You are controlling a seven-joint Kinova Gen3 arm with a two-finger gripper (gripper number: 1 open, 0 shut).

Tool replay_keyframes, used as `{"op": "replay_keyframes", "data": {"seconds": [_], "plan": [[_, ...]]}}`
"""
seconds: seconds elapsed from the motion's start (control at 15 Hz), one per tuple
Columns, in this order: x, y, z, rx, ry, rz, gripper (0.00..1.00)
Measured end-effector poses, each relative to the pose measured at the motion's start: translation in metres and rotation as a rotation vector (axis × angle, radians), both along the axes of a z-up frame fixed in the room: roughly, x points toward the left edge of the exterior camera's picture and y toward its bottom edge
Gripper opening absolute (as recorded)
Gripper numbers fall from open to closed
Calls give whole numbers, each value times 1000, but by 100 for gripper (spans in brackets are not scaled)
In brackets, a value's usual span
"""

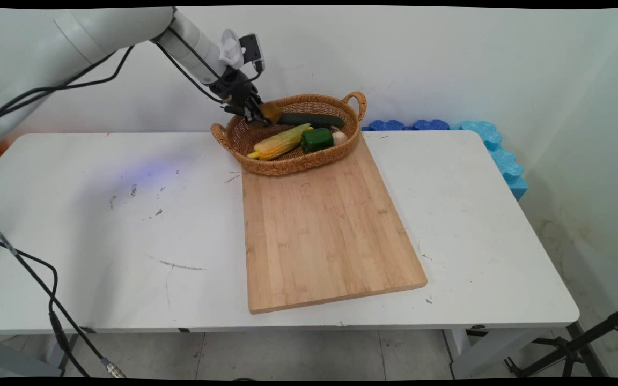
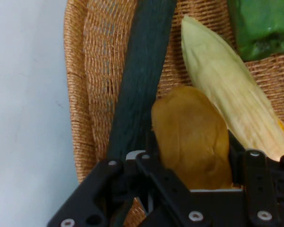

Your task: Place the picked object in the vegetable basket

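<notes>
White counter [image 1: 100,225], the largest surface, extends below and forward of the pincer. Bamboo cutting board [image 1: 325,236], bare, lies on the counter beneath and ahead of the pincer, its far edge tucked under the basket. Oval wicker basket [image 1: 287,163] with two loop handles sits directly under the pincer, at the counter's far side. Dark green cucumber [image 1: 311,119] lies along the basket's back wall, just beside the pincer; in the hand view it runs alongside the held item. Ear of corn [image 1: 282,141] in pale husk lies below the pincer, diagonal across the basket floor. Green bell pepper [image 1: 317,139] rests beyond the corn, with a small pale item, too hidden to name, just past it. Pincer [image 1: 260,113], black, is closed around a brown potato-like piece [image 2: 193,135], gripped at its lower end between both fingers, just above the basket interior. Judged advice: keep the grip firm and move vertically, since the rounded piece could slip or brush the cucumber and the basket rim.
</notes>
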State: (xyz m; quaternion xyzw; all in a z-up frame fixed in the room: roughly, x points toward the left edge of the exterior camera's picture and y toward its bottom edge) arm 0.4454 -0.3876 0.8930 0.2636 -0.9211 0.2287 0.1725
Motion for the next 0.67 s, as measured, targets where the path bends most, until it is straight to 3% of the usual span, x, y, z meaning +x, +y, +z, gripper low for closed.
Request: {"op": "replay_keyframes", "data": {"seconds": [0.4, 0.47, 0.67], "plan": [[2, -7, -19, 19, -8, -24, 0], [2, -8, -21, 22, -8, -27, 100], [1, -8, -25, 24, -9, -40, 100]]}}
